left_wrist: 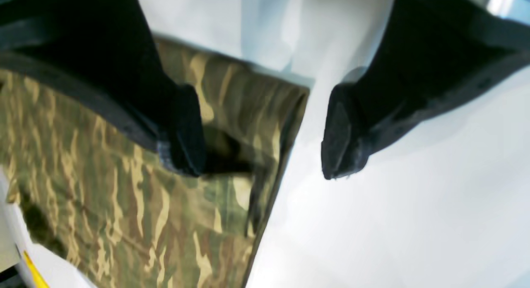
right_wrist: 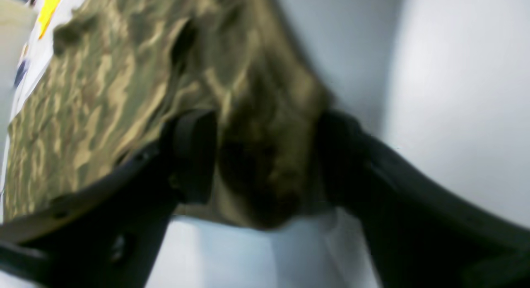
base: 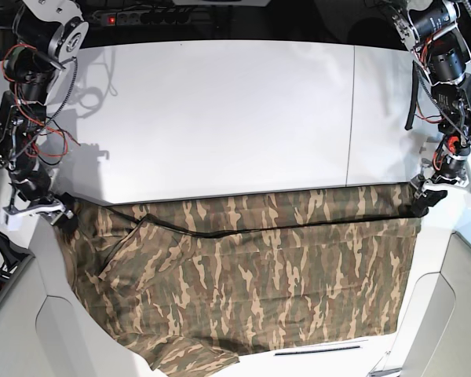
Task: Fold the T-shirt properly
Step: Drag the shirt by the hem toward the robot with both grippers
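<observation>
- Base view: the T-shirt (base: 251, 283) lies spread on the white table (base: 220, 118), near the table's front edge, with its long axis running side to side between the two arms.
- Its far edge is a folded, doubled band that stretches nearly straight from one gripper to the other; the near part lies on the table, reaching lowest toward the view's left.
- Left gripper (base: 421, 198) sits at the shirt's far corner on the view's right. In the left wrist view its jaws stand well apart; one finger (left_wrist: 182, 130) rests over the cloth and the other is over bare table, so nothing is clamped.
- Right gripper (base: 61, 214) sits at the opposite corner. In the blurred right wrist view its jaws are partly parted, with a bunch of cloth (right_wrist: 265, 168) between them.
</observation>
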### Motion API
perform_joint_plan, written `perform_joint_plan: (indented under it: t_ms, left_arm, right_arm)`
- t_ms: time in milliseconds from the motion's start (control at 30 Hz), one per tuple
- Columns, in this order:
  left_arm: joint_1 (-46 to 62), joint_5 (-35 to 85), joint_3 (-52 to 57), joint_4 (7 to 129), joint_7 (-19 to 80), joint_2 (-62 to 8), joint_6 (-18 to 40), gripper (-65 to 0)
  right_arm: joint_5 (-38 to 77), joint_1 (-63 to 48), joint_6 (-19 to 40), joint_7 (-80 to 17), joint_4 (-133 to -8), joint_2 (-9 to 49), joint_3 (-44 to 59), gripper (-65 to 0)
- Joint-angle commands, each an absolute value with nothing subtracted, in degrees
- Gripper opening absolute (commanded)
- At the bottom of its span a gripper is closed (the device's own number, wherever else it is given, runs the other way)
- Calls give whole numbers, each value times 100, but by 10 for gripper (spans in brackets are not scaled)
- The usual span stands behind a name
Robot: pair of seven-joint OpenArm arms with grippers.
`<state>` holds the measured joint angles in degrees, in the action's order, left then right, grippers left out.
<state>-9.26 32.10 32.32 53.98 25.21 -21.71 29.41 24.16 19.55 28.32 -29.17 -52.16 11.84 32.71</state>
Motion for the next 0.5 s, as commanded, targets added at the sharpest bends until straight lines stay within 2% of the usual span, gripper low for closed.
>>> perform_joint_plan:
  t_ms: [0, 100, 200, 267, 333, 433, 467]
  left_arm:
    - [-941, 3061, 3221, 5382, 2812, -2171, 2851, -175]
    - [-952, 3061, 3223, 5384, 2864, -2099, 2906, -175]
    - [-952, 3098, 3221, 5384, 2917, -2012, 3258, -176]
    - [-952, 3157, 3218, 5384, 2943, -1981, 3420, -193]
    - [-952, 3273, 3205, 5384, 2941, -1988, 3559, -288]
    - [-952, 3638, 3205, 5393, 2961, -2012, 3813, -499]
    - [-958, 3778, 3205, 5393, 2969, -2021, 3879, -556]
  right_arm:
    - [2443, 2104, 2867, -2930, -5262, 1194, 3201, -263]
    - [2447, 2171, 2847, -2910, -5264, 1081, 3098, -264]
    - [2447, 2224, 2823, -2908, -5264, 1028, 3094, -265]
    - [2443, 2250, 2827, -2910, -5264, 1031, 3094, -320]
    - [2440, 2250, 2827, -2910, -5264, 1033, 3094, -440]
    - [2445, 2252, 2832, -2882, -5266, 1033, 3094, -625]
    - [2445, 2250, 2858, -2836, -5266, 1031, 3094, -650]
